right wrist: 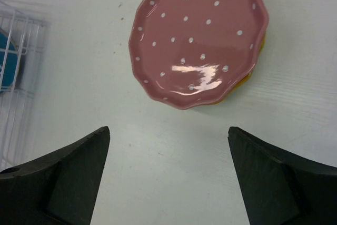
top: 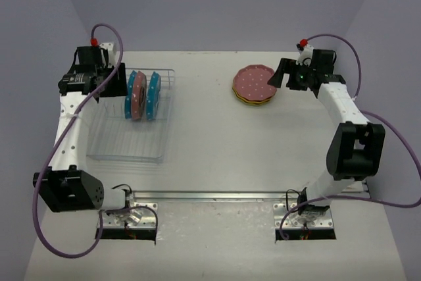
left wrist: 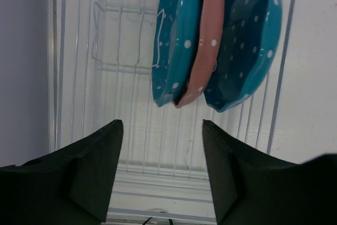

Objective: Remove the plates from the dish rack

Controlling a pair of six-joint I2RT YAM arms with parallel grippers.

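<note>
Poised with left gripper (left wrist: 162, 125) agape, empty, before upright plates (left wrist: 208, 35) in dish rack (top: 112, 129) — right gripper (right wrist: 168, 130) spread wide by pink-topped stack (right wrist: 197, 35).

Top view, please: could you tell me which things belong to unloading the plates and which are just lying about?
Job:
- dish rack
- two blue plates and a pink plate standing in it
- stack on the table, pink on top

Lying about:
- nothing loose, only the arms' purple cables
</note>
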